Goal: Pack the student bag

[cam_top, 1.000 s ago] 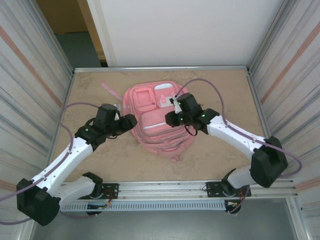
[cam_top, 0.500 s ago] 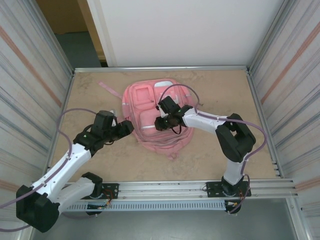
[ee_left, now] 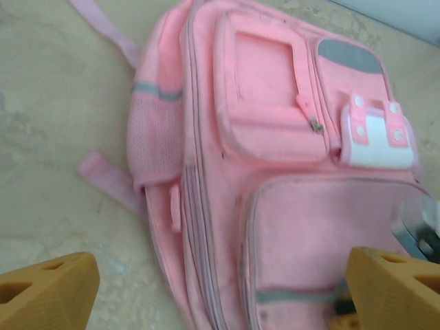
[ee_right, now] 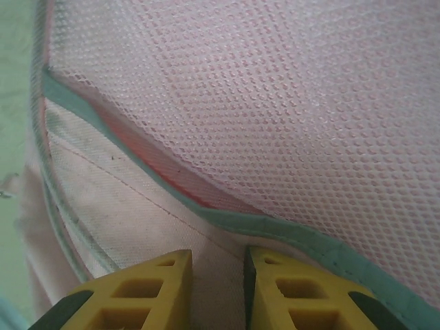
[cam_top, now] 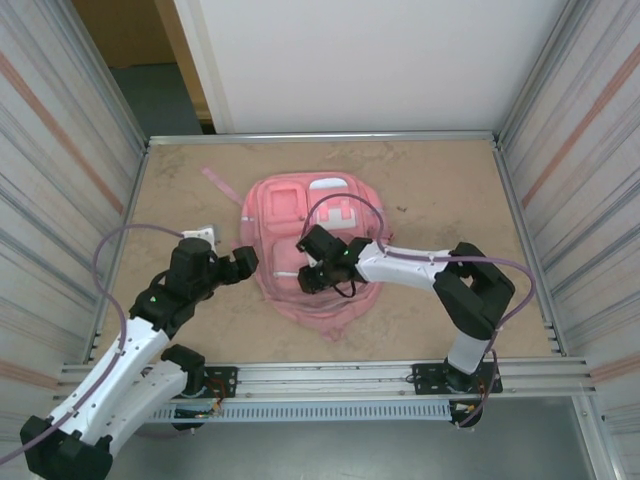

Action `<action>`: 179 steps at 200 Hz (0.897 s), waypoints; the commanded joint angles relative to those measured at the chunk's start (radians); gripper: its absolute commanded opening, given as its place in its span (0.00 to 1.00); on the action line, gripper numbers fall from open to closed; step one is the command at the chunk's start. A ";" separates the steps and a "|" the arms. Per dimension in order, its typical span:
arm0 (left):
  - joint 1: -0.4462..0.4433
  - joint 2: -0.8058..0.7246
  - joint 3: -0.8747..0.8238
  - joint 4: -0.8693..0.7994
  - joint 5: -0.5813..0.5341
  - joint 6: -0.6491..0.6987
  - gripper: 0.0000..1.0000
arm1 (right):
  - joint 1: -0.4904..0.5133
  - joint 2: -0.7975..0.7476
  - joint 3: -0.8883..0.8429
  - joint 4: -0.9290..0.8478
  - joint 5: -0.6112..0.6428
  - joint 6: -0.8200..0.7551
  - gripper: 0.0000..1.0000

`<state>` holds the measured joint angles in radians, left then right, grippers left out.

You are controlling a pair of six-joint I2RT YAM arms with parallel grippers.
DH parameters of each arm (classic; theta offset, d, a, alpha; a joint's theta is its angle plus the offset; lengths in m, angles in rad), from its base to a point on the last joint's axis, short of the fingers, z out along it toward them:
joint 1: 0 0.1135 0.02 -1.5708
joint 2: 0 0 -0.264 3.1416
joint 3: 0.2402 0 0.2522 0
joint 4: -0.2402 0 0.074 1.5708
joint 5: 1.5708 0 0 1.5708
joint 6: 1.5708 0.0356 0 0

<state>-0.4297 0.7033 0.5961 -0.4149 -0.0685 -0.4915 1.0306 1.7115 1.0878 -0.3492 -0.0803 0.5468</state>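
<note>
The student bag (cam_top: 290, 205) lies flat on the table with its pockets up, and its white-and-pink patch (cam_top: 343, 212) is near the middle. My right gripper (cam_top: 308, 275) is down on the bag's near part. In the right wrist view the right gripper (ee_right: 218, 275) has its yellow fingers close together, pinching pale fabric just below a teal-edged mesh panel (ee_right: 289, 103). My left gripper (cam_top: 247, 263) hovers at the bag's left edge. In the left wrist view the left gripper (ee_left: 220, 282) is wide open, with the student bag (ee_left: 275, 137) and its patch (ee_left: 375, 134) beyond it.
A loose pink strap (cam_top: 218, 185) trails off the bag towards the far left. Corrugated metal walls (cam_top: 60, 200) close in both sides, and a metal rail (cam_top: 340, 375) runs along the near edge. Bare tabletop (cam_top: 450, 190) lies right of the bag.
The right gripper has moved left and nearer, and the bag has slid with it towards the front. The left arm has drawn back to the near left.
</note>
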 commanded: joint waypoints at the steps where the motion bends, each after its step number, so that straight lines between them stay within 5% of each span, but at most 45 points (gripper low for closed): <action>1: 0.012 0.002 0.055 0.041 -0.055 0.166 0.99 | 0.082 -0.114 -0.030 -0.024 0.105 0.080 0.28; 7: 0.012 0.006 0.059 0.065 -0.049 0.199 0.99 | 0.113 -0.149 -0.034 -0.004 0.165 0.067 0.34; 13: 0.014 0.012 0.059 0.090 -0.061 0.230 0.99 | 0.138 -0.191 -0.034 0.016 0.222 0.047 0.51; 15: 0.014 0.014 0.058 0.097 -0.070 0.235 0.99 | 0.144 -0.203 -0.033 0.020 0.242 0.039 0.61; 18: 0.014 0.020 0.058 0.104 -0.089 0.240 0.99 | 0.152 -0.221 -0.031 0.029 0.273 0.027 0.93; 21: 0.016 0.025 0.059 0.108 -0.112 0.241 0.99 | 0.161 -0.237 -0.029 0.035 0.309 0.017 1.00; 57: 0.050 0.049 -0.024 0.289 -0.264 0.301 0.99 | 0.175 -0.413 -0.047 0.097 0.766 -0.145 0.99; 80: 0.078 0.034 -0.134 0.447 -0.288 0.345 0.99 | 0.078 -0.548 -0.098 0.168 0.827 -0.292 0.99; 135: 0.196 0.207 -0.204 0.625 -0.264 0.487 0.99 | -0.543 -0.905 -0.393 0.284 0.471 -0.349 0.99; 179: 0.228 0.399 -0.237 0.851 -0.112 0.700 0.99 | -0.975 -0.945 -0.712 0.561 0.119 -0.461 0.99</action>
<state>-0.2234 1.0344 0.3885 0.2321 -0.2958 0.0154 0.1806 0.7452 0.4885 0.0429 0.2863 0.1875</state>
